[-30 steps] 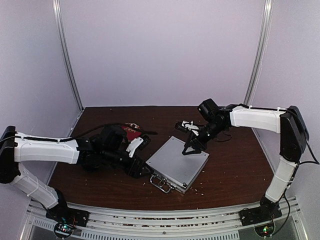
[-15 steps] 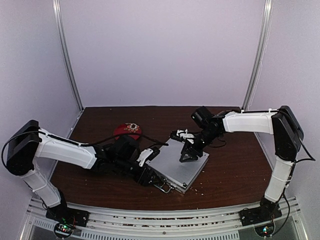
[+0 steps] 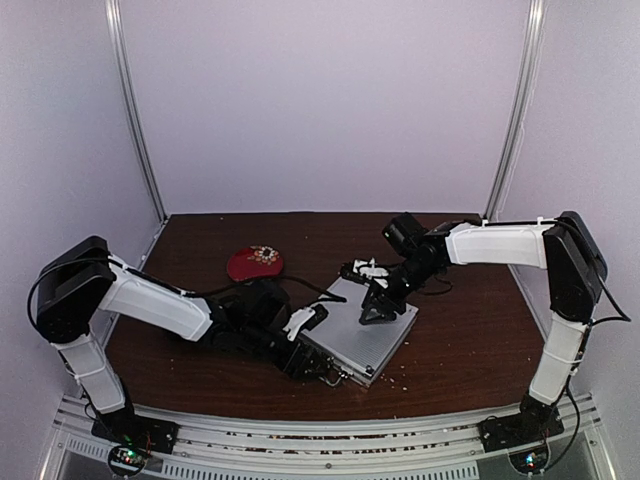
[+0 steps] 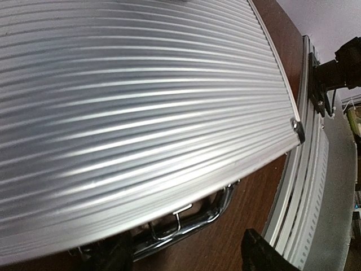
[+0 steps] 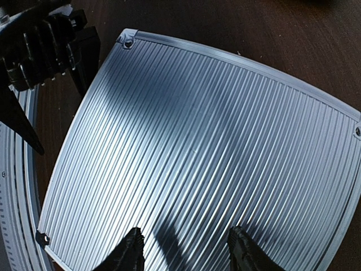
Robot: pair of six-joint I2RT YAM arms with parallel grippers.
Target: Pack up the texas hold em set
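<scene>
The texas hold em set's ribbed silver case (image 3: 368,338) lies shut on the brown table, its metal handle (image 4: 198,219) facing the near edge. My left gripper (image 3: 312,347) is low at the case's near-left side. In the left wrist view its jaws (image 4: 189,257) stand open, just short of the handle and holding nothing. My right gripper (image 3: 373,312) is over the lid's far part. The right wrist view shows it (image 5: 186,251) open with both fingertips (image 5: 131,248) at the ribbed lid (image 5: 197,141). Chips, dice and cards are out of view.
A red patterned plate (image 3: 254,263) sits at the back left, behind the left arm. Small pale specks dot the table near the front edge (image 3: 400,382). The metal rail (image 4: 307,186) runs close to the case's handle side.
My left arm has stretched right, bringing its gripper up to the case's handle side and uncovering the red plate. The right gripper has settled lower onto the lid.
</scene>
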